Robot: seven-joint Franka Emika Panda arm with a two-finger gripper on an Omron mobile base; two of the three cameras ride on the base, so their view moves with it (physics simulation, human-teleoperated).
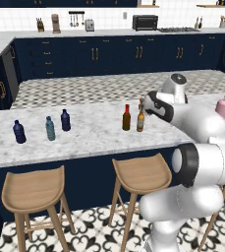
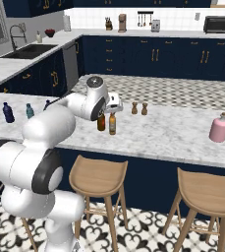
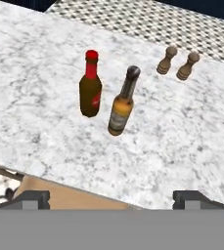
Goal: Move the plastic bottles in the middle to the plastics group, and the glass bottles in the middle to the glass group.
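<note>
Tool (image 3: 111, 197) spread wide, gripping nothing, above the amber bottle (image 3: 122, 101) on the desk (image 3: 45, 63). Glass looks slick, rigid, breakable; I'd grab mid-body, not the neck.

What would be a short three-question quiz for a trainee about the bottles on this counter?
1. True or false: the teal bottle stands between two navy bottles.
2. Which stands next to the amber bottle? A) the pink bottle B) the red-capped brown bottle C) a toaster
3. Fill in: the two small brown shakers stand on the ____ counter.

Key: 1 true; 2 B; 3 marble. The claw is open and holds nothing.
</note>
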